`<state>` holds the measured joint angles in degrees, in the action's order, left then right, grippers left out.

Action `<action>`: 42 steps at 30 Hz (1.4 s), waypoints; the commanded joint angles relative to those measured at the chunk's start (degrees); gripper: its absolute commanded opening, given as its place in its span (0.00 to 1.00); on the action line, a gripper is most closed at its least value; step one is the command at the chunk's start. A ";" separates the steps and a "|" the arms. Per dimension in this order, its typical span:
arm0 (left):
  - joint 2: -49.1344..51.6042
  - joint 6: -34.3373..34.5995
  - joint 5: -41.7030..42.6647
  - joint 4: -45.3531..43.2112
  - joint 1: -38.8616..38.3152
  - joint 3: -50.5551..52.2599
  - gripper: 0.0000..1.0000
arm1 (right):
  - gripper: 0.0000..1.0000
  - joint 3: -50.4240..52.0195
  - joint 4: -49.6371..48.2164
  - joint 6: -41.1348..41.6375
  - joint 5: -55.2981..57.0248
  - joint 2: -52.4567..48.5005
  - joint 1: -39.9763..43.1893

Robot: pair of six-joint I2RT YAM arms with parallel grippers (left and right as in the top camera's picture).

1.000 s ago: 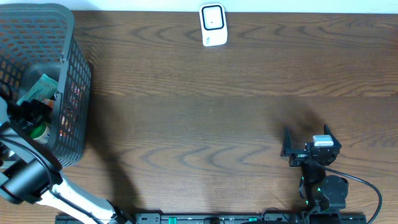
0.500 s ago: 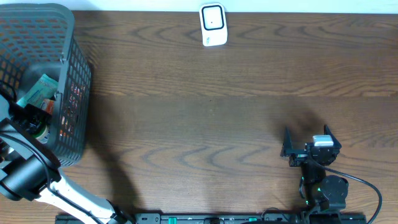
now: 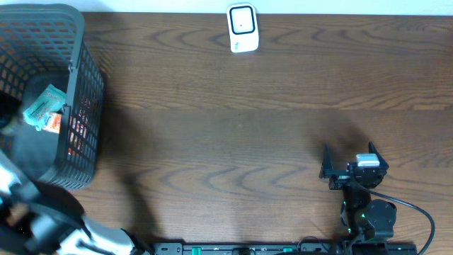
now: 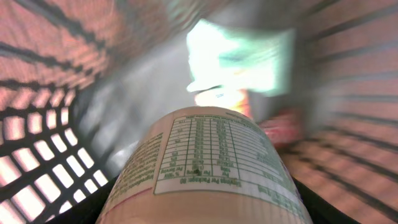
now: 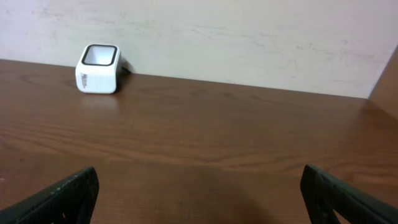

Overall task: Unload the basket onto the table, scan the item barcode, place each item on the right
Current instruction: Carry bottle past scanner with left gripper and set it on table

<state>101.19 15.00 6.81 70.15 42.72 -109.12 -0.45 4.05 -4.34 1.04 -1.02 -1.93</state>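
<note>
At the upper left of the overhead frame stands the dark mesh basket [image 3: 78,85], with a green packet [image 3: 44,105] lying inside it and the left arm [image 3: 42,219] a blur at the lower left edge. In the left wrist view a white bottle [image 4: 205,168] fills the lower middle of the frame, sharp against the smeared basket walls, so the left fingers [image 4: 84,214] seem to be closed on it at about half their spread. Its long axis runs straight away from the camera, and its printed table faces up; no barcode shows on that side. The bottle is thus inside the basket, in the left arm's hold. The white scanner [image 3: 242,28] sits at the top centre of the frame, well to the right of the basket across the bare wooden surface [image 3: 233,142]. At the lower right the right fingers [image 5: 68,196] stand wide apart with nothing between them, somewhat nearer the scanner, though the carry looks like the left arm's job.
</note>
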 commanded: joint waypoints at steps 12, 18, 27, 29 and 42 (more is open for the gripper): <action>-16.28 8.17 -3.96 -3.87 -49.86 -1.70 0.65 | 0.99 0.13 0.17 0.87 -0.09 0.24 0.76; -7.58 21.51 -9.25 -1.60 -62.84 0.90 0.65 | 0.99 0.13 0.17 0.87 -0.09 0.24 0.76; 11.93 38.27 -8.24 -0.74 -66.97 3.54 0.65 | 0.99 0.13 0.17 0.87 -0.09 0.24 0.76; 16.09 40.26 -6.51 -1.27 -66.97 3.54 0.65 | 0.99 0.13 0.17 0.90 -0.09 0.24 0.76; 28.72 42.10 0.04 -9.33 -72.22 3.61 0.79 | 0.99 0.13 0.17 0.87 -0.09 0.24 0.76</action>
<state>130.30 56.07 6.11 60.82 -28.12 -105.32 -0.45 4.05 -4.34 1.04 -0.99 -1.93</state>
